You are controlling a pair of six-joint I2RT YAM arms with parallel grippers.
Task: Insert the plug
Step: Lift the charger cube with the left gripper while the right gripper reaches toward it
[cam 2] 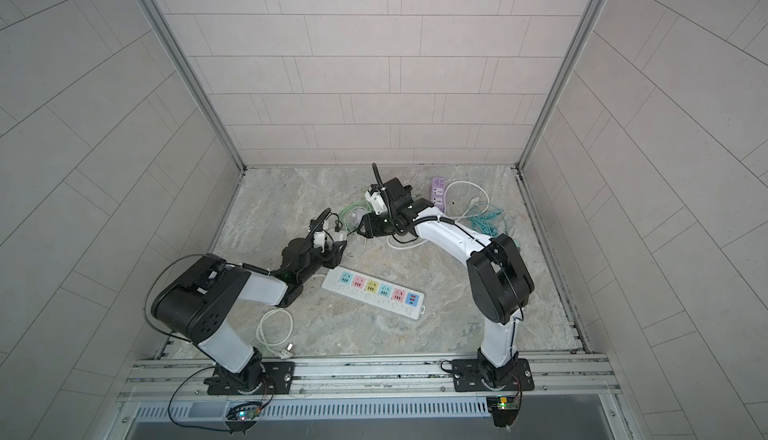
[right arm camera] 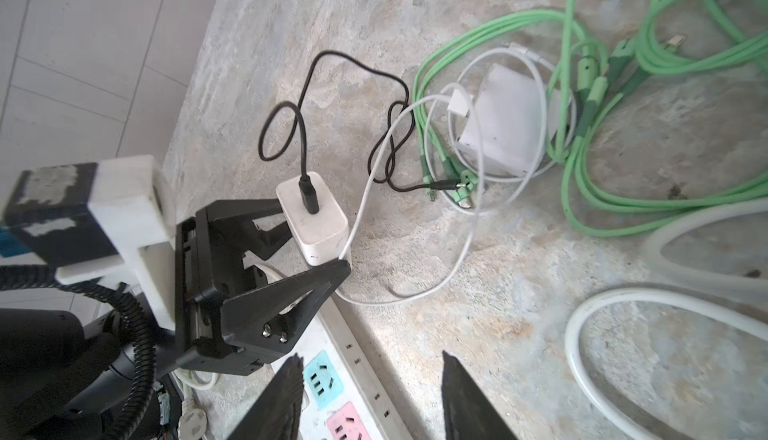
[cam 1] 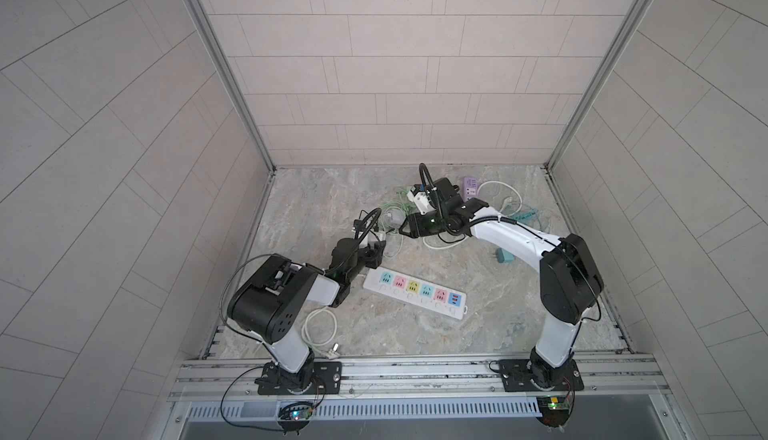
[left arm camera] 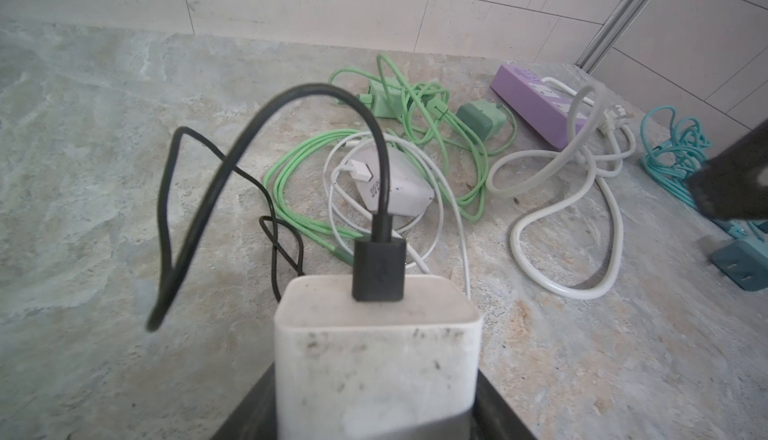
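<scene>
**A:** Starting on the left, what does the left gripper [right arm camera: 316, 236] have?

**B:** Its jaws are closed on the white charger [left arm camera: 374, 355], with a black cable [left arm camera: 291, 97] plugged into the charger's top. It holds the charger off the table [cam 1: 332, 193], near the left end of the power strip [cam 1: 415, 299] but not over a socket. I can't see the prongs.

**A:** And the strip itself?

**B:** It lies flat in the middle, and every coloured socket is empty, so nothing is inserted yet.

**A:** The right gripper [right arm camera: 372, 357]?

**B:** Its jaws stand apart with nothing between them. It hovers above the table just beyond the strip, facing the charger.

**A:** So how far along are we?

**B:** I'd say the pickup is done. What's left is turning the prongs down, lining them up with a socket and pushing in. The right arm may need to steady the strip.
</scene>
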